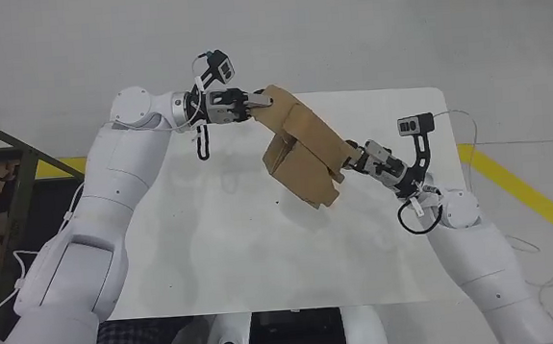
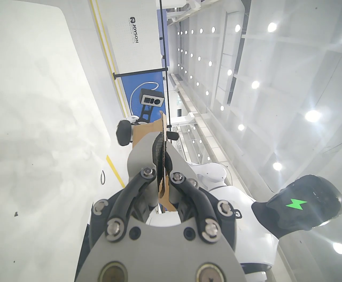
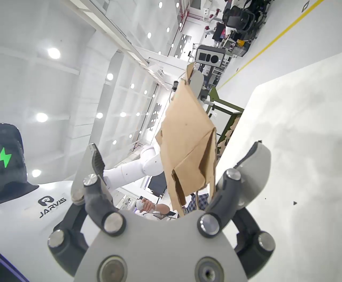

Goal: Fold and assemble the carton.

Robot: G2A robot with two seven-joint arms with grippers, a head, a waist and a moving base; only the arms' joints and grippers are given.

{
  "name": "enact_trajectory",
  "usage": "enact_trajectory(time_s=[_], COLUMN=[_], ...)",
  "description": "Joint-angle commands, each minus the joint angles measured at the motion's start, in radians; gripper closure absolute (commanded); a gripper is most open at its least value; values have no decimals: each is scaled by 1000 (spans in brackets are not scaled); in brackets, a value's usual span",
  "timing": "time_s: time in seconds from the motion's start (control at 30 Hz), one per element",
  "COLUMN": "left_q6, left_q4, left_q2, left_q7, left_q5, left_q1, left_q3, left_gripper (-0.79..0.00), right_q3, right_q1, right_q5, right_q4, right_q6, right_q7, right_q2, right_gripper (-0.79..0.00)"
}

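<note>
White worktop (image 1: 224, 253), rounded corners, on pale grey floor (image 1: 392, 29). Yellow floor line (image 1: 521, 191) at 3 o'clock; dark green metal frame (image 1: 9, 141) at 9 o'clock. White panelled ceiling (image 2: 267, 80) overhead, round recessed lights (image 2: 312, 115) lit.

Wall panel (image 2: 139, 34): we see a small dark logo and one dark word on this white panel. It is a brand name, so we do not spell it out.
Blue board (image 2: 149, 80): it hangs just beside the wall panel. If it has any print, it is too small for us to read.
Yellow line (image 3: 278, 37): we see this painted mark running along the floor, near a corner of the table (image 3: 294, 133).
Carton (image 1: 299, 146): we can read no print on its brown card.
Numbers: we can read none.
</note>
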Motion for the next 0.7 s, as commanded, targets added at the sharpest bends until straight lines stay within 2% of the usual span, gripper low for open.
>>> enact_trajectory(time_s=[0.0, 0.3, 0.33, 0.37, 0.4, 0.43, 0.47, 0.5, 0.67], left_q6=[-1, 3, 4, 5, 6, 7, 8, 7, 7], left_q4=[9, 33, 33, 33, 32, 31, 29, 28, 21], left_q2=[1, -2, -2, -3, -4, -5, -6, -7, -11], left_q7=[-3, -15, -17, -19, -22, -24, -25, -26, -28], left_q5=[8, 19, 18, 17, 14, 11, 9, 7, 2], left_q1=[1, 0, -1, -2, -2, -3, -4, -5, -8], left_q3=[-2, -4, -4, -4, -3, -3, -3, -4, -5], left_gripper=[0, 0, 0, 0, 0, 0, 0, 0, 0], right_q3=[7, 22, 22, 21, 20, 19, 17, 14, 1], right_q1=[0, 11, 12, 14, 15, 16, 17, 17, 19], right_q5=[15, 26, 24, 19, 14, 7, 1, -4, -17], right_q4=[-5, 1, 3, 6, 9, 12, 14, 15, 18], right_q6=[4, 8, 7, 6, 6, 6, 7, 9, 12], right_q7=[5, 25, 27, 28, 28, 28, 29, 31, 41], right_q2=[0, -1, -1, -2, -2, -3, -3, -4, -7], right_gripper=[-785, -785, -683, -372, -271, -120, -31, 0, 0])
